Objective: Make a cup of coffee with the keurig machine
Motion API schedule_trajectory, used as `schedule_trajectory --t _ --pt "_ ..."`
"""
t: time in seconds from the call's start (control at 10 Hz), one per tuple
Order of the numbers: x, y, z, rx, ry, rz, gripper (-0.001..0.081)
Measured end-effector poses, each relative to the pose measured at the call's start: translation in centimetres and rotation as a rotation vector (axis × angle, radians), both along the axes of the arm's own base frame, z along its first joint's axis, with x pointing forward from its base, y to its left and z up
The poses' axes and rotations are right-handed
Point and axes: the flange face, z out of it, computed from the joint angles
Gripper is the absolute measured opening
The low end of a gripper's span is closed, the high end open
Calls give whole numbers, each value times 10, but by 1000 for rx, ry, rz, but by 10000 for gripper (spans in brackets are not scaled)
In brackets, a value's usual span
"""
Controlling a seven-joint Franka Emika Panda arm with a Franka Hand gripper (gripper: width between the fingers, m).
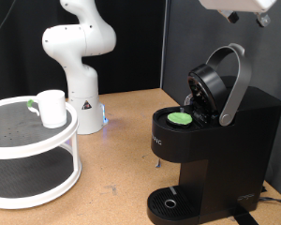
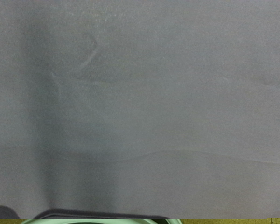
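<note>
The black keurig machine (image 1: 229, 141) stands at the exterior view's right with its lid raised on the silver-grey handle (image 1: 237, 80). A pod with a green top (image 1: 182, 118) sits in the open chamber. The round drip tray (image 1: 171, 202) below is bare. The white cup (image 1: 52, 108) stands on the top tier of a round white shelf (image 1: 19, 141) at the exterior view's left, far from the machine. A white part of my hand (image 1: 239, 7) shows at the top edge above the machine; its dark fingertips are in view. The wrist view shows mostly a grey backdrop.
The white arm base (image 1: 80, 56) stands at the back, left of centre, next to the shelf. A brown tabletop (image 1: 122, 159) lies between shelf and machine. A dark rim with a green edge (image 2: 103, 218) shows at the wrist view's border.
</note>
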Motion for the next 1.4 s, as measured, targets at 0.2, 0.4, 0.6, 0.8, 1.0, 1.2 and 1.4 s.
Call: schedule_trajectory --t 0.2,0.4,0.6,0.8,1.0,1.2,1.4 --pt "2 8 -7 -4 6 7 676" --pt "3 12 -12 -6 14 14 537" --pt "3 15 -16 -8 22 17 399" --pt "6 16 -23 -12 33 19 73" --pt "7 16 -30 -21 43 21 23" --pt "9 15 -35 -24 52 21 6" --pt "10 14 -39 -28 57 19 1"
